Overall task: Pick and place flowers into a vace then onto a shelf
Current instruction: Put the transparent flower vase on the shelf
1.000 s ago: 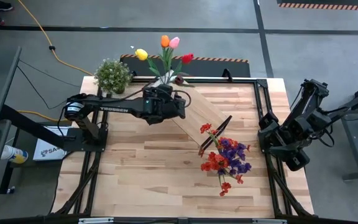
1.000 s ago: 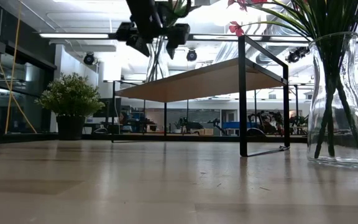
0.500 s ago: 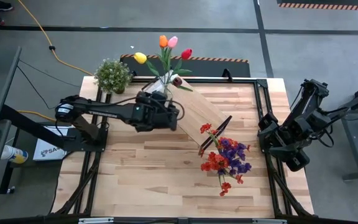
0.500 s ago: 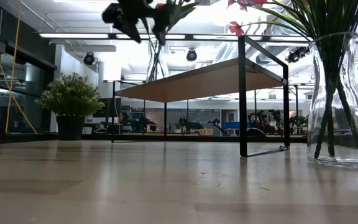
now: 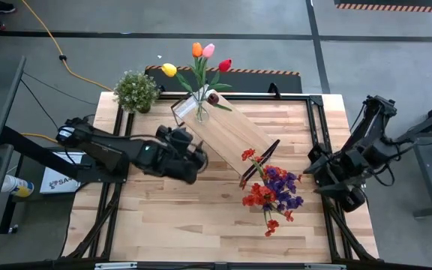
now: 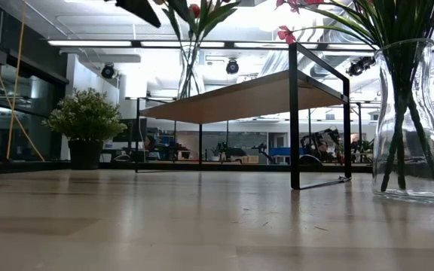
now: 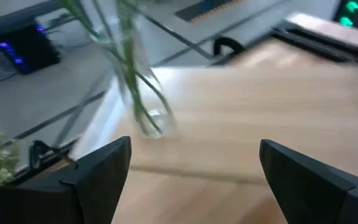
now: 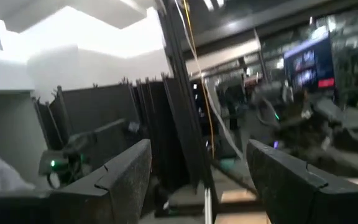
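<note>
Here the clear glass vase (image 5: 201,112) of yellow, orange, pink and red tulips (image 5: 198,58) stands upright on the far end of the long light-wood shelf (image 5: 227,131) with its thin black frame. The left tool (image 5: 198,160) hangs over the table (image 5: 163,225) beside the shelf, fingers spread wide and empty. The right tool (image 8: 197,177), off the table's right edge, is parted with nothing between. A second vase of red and purple sprays (image 5: 272,191) stands on the table.

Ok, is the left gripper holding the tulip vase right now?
No. In the left wrist view the left gripper is open and empty, and the tulip vase stands apart from it on the shelf.
</note>
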Robot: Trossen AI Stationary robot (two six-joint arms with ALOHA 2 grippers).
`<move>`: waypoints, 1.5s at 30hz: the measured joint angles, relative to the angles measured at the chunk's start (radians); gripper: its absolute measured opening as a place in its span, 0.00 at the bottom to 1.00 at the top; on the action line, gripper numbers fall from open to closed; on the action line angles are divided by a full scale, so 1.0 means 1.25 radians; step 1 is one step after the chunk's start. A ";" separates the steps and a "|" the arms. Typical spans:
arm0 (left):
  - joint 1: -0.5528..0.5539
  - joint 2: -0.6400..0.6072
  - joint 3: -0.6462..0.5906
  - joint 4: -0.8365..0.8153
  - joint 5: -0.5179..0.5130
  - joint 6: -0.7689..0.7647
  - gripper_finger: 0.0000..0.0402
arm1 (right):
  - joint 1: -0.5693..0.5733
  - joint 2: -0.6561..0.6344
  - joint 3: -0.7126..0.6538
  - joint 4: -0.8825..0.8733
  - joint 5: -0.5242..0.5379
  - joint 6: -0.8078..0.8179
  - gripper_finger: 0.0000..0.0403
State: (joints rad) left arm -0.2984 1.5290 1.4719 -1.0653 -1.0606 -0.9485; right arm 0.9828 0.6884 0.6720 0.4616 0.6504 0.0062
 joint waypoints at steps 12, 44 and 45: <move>-0.201 -0.024 -0.001 0.068 0.007 0.000 0.96 | 0.060 -0.075 0.000 -0.127 -0.079 0.183 0.63; -0.285 -0.024 -0.002 0.189 0.051 0.000 0.97 | 0.190 0.029 0.000 -1.047 -0.180 1.148 0.63; -0.285 -0.024 -0.002 0.189 0.052 0.000 0.97 | 0.182 0.046 0.000 -1.047 -0.179 1.148 0.63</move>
State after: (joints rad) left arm -0.6552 1.4994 1.4700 -0.8288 -0.9958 -0.9485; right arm 1.2099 0.7460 0.6720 -0.8471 0.4265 1.4406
